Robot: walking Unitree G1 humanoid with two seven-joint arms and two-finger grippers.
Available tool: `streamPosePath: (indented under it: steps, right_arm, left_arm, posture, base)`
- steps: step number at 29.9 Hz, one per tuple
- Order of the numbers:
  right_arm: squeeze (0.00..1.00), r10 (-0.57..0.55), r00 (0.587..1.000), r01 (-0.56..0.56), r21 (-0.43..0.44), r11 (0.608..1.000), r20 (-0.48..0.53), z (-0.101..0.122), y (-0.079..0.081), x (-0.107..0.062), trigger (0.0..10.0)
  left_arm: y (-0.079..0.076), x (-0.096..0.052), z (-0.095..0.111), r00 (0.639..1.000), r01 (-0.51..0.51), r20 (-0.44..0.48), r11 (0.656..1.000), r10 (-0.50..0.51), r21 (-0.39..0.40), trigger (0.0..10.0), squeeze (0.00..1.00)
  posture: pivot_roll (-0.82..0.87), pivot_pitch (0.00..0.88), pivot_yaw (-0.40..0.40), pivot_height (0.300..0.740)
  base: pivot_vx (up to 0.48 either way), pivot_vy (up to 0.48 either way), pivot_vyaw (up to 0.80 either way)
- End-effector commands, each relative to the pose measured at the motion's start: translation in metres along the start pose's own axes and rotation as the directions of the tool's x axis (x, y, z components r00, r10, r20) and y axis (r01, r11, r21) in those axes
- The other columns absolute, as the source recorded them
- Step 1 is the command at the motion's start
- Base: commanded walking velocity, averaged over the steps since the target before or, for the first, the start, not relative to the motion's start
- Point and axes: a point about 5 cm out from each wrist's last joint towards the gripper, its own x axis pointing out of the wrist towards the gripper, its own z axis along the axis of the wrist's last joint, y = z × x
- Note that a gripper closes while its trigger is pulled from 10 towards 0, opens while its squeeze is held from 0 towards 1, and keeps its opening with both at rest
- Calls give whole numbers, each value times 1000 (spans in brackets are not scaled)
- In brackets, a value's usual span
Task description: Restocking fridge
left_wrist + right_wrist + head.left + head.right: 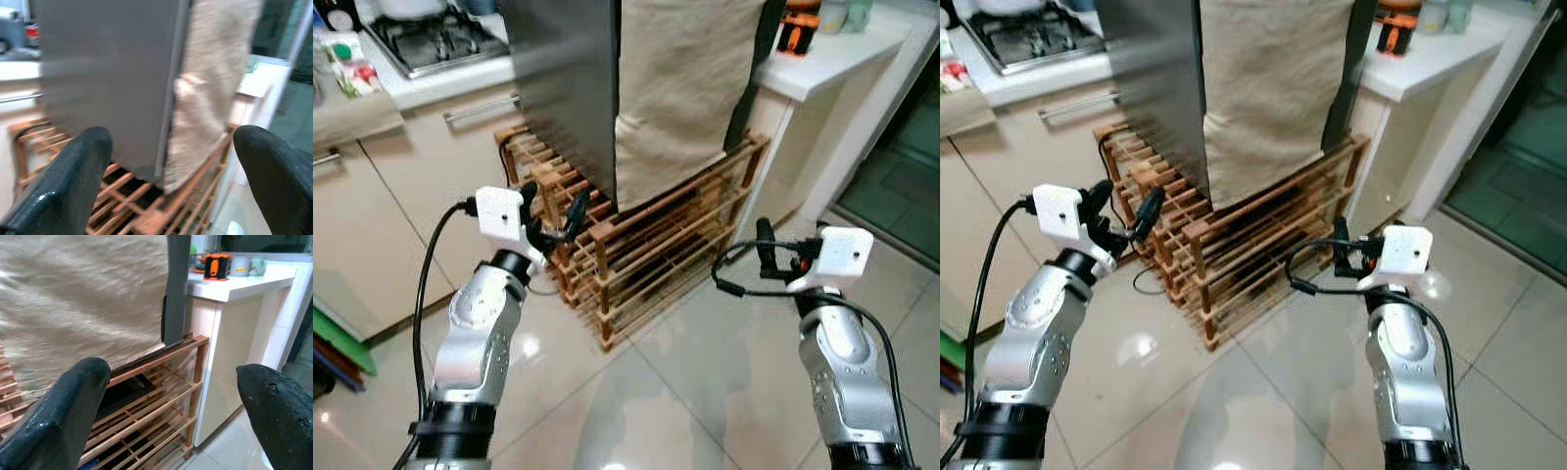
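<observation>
Left gripper (556, 223) and right gripper (171, 396) — fingers spread, empty — face the cloth-draped fridge (570, 88) on its wooden rack (636, 250).

ahead of you: fridge (563, 88) on a wooden rack (646, 250)
on its front: cloth (680, 88)
left: stove (435, 39)
right: counter (832, 59)

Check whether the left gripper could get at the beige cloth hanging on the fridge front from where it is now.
Probably yes. The left gripper is open, raised near the wooden rack, and the beige cloth hangs just ahead with nothing between them. It would need to move forward and up.
</observation>
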Motion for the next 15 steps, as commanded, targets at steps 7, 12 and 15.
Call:
streamPosePath:
  steps: [7,12,15]
  right_arm:
    - [0,24,1000,-24,-18,1000,1,-1,7,6,10000]
    - [0,29,999,-29,-21,999,-18,-3,7,6,10000]
    - [0,23,1000,-23,-18,1000,-18,-3,6,6,10000]
  left_arm:
    - [10,3,3,999,-47,-17,999,47,-2,10000,0]
    - [8,6,4,999,-36,-15,999,37,39,10000,0]
    - [9,10,4,998,-54,-24,995,56,80,10000,0]
  posture:
    - [-131,12,12,740]
    - [-136,13,11,736]
    - [-138,15,10,723]
  base:
    - [0,480,0]
    - [0,471,-195]
    - [0,145,-438]
